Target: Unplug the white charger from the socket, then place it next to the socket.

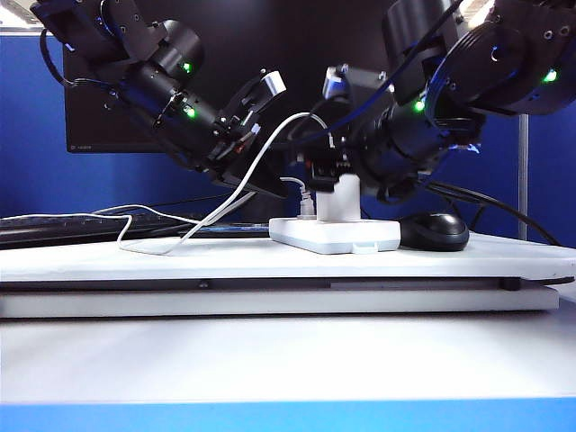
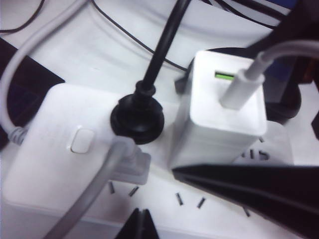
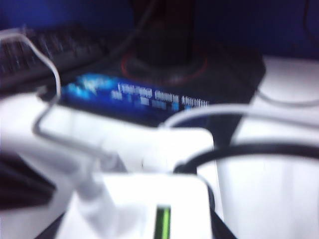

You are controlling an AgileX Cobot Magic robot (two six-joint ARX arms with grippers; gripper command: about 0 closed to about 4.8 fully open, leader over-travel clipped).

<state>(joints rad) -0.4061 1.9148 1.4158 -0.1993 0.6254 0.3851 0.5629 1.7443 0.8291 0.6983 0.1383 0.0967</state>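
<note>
- Surface (image 1: 135, 261): flat white board, smooth, carries all items.
- L arm: black, jointed, slopes down from upper left toward socket; left gripper (image 1: 270, 184) low over socket's left end. Dark fingers (image 2: 249, 189) lie along charger's base; closed, holding nothing.
- R arm: black, bulky, slopes down from upper right; right gripper (image 1: 335, 175) sits at charger top. Jaws look set on either side of block; grip not confirmed, wrist view blurred.
- Socket (image 1: 335, 236): flat wide white strip, rounded corners, matte plastic, mid-surface.
- Black mouse (image 1: 434, 231): glossy, domed, just right of socket.
- White charger (image 1: 340, 198): smooth rounded block, upright, plugged into socket, green-lined port (image 2: 225, 75) on top, thin white cable (image 1: 243, 184) trailing left.
- Black round plug (image 2: 136, 117) beside charger.
</note>
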